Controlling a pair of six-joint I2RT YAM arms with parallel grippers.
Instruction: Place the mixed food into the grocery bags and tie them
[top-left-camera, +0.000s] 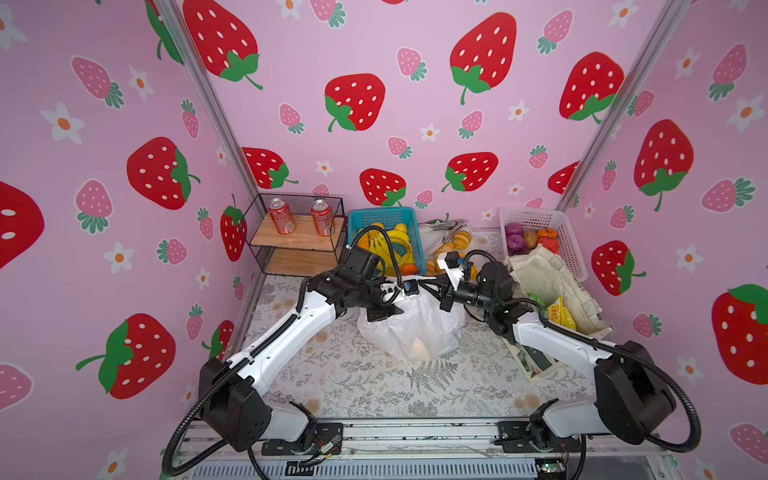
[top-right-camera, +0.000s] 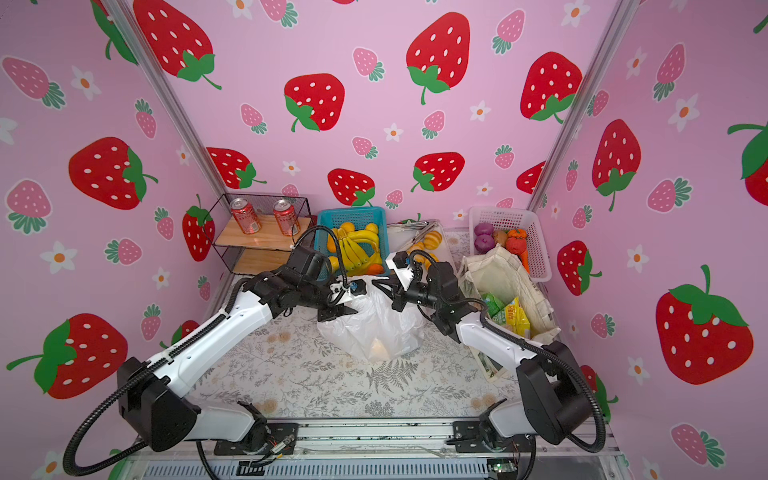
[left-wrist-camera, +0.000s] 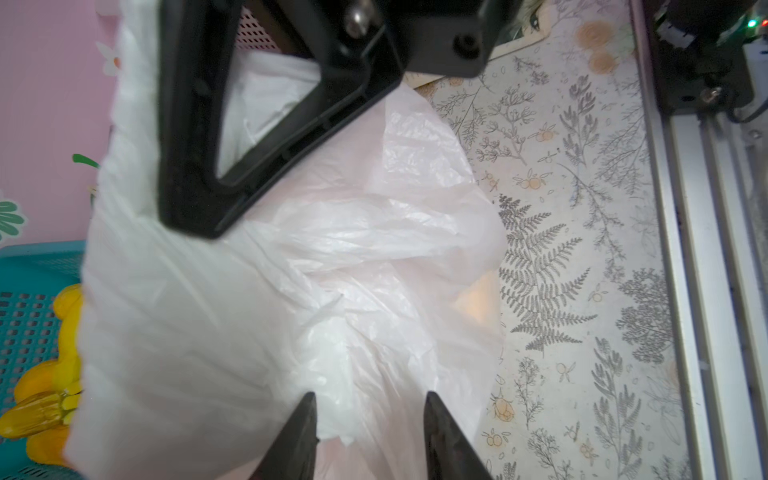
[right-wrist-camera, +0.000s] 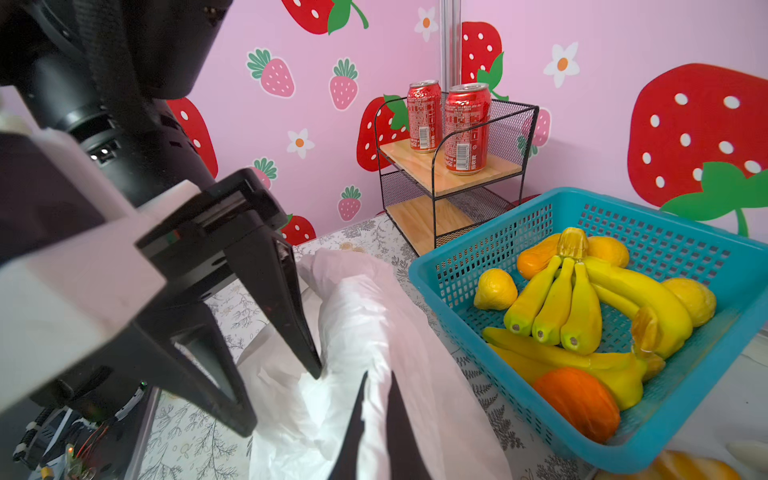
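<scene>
The white plastic grocery bag (top-left-camera: 415, 328) (top-right-camera: 370, 328) stands mid-table, with something pale orange showing through its side (left-wrist-camera: 478, 303). My right gripper (right-wrist-camera: 379, 376) (top-left-camera: 428, 284) is shut on a strip of the bag's plastic (right-wrist-camera: 365, 316) at its top. My left gripper (left-wrist-camera: 370, 397) (top-left-camera: 405, 297) hovers open at the bag's top, opposite the right one, with crumpled plastic (left-wrist-camera: 332, 270) just past its tips. The cream canvas tote (top-left-camera: 552, 282) (top-right-camera: 507, 278) lies at the right, holding a yellow snack packet (top-left-camera: 559, 316) and a green one (top-right-camera: 492, 305).
A blue basket (top-left-camera: 386, 220) of toy bananas and orange fruit sits right behind the bag. A white tray (top-left-camera: 457, 226) with rolls is beside it. A white basket (top-left-camera: 540, 216) of purple onions stands back right. A wire shelf (top-left-camera: 299, 245) with red cans (top-left-camera: 282, 216) stands back left.
</scene>
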